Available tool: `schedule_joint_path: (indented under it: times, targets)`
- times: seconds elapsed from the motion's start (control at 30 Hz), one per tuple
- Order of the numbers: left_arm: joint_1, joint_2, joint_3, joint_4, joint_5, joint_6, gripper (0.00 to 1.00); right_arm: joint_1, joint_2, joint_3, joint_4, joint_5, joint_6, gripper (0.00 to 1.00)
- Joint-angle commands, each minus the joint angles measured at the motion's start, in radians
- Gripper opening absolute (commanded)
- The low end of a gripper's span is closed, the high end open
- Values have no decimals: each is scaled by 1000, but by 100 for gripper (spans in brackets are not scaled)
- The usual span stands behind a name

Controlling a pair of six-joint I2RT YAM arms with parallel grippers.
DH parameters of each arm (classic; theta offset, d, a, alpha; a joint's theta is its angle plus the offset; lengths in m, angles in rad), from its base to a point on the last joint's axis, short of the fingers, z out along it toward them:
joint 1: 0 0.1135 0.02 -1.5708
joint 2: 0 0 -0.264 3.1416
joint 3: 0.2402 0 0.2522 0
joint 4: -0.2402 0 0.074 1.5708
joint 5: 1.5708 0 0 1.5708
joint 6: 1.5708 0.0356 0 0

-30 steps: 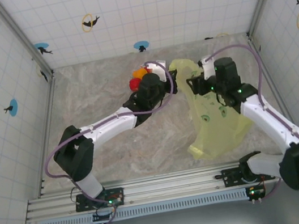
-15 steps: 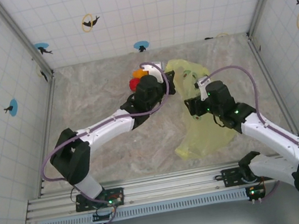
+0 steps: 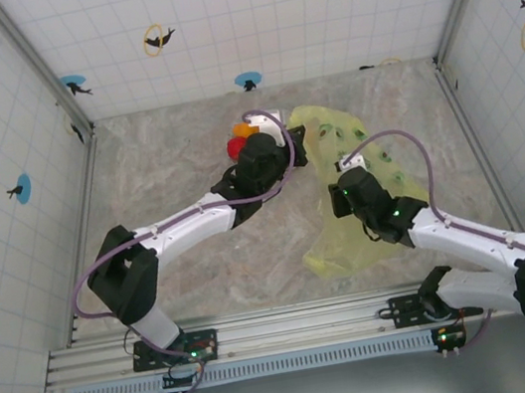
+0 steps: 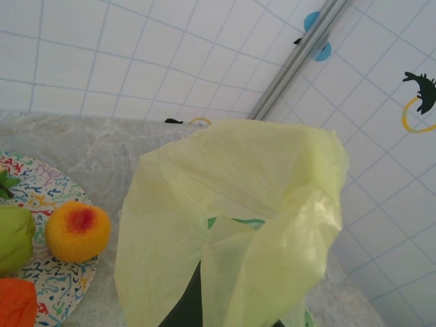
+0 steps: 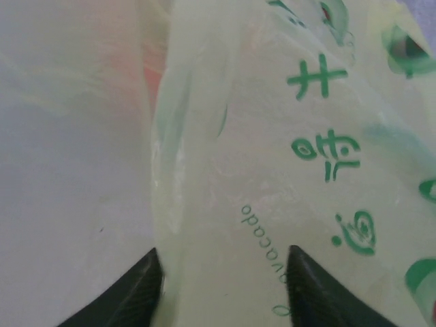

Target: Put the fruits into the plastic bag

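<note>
Grey marble-patterned table [image 3: 168, 172] inside white tiled walls with dolphin stickers. Right of the middle, hanging spread out above it, the plastic bag [image 3: 337, 250], translucent yellow-green with green prints. At its far left edge, the left gripper [image 3: 294, 143], closed tight on the film. Just beside that gripper, on the side away from the bag, the fruits [image 3: 238, 140], red and orange from above.

From the left wrist camera: one dark finger [image 4: 185, 310] at the bottom border, and rising straight up from it the bag film [image 4: 231, 204], held up like a tent with a hollow facing the lens. Left of it, outside the bag, a patterned plate [image 4: 41, 180] carrying a peach-coloured fruit [image 4: 77, 231], a green fruit [image 4: 13, 238] and an orange fruit [image 4: 15, 303].

Over the middle of the bag, the right gripper [image 3: 339, 196]. From the right wrist camera: two dark fingertips [image 5: 139, 293] standing clearly apart, with a fold of the printed film [image 5: 272, 170] lying in the gap, reaching from one tip to the other. No pinch on it to be seen. Behind the film, a reddish blur, too unclear to name.
</note>
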Motion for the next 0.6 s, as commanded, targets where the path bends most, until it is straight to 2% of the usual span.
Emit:
schedule_joint_path:
  times: [0.0,0.07,0.13,0.2,0.4,0.57]
  targets:
    - [4,-26,-12,2,-13,-25,0,1,30,11,86,57,0,30]
    - [3,-26,-22,-5,-19,-26,0,-15,42,51,32,75,-41,19]
    - [8,-26,-37,-8,-22,-21,0,-39,34,89,-32,101,-93,12]
    - [23,-19,-51,-15,-12,-20,0,-69,13,126,-95,116,-157,0]
    - [66,26,-52,-49,69,-13,0,-170,-20,232,-246,76,-255,0]
    - [73,11,-63,-52,130,24,0,-217,22,279,-325,155,-337,0]
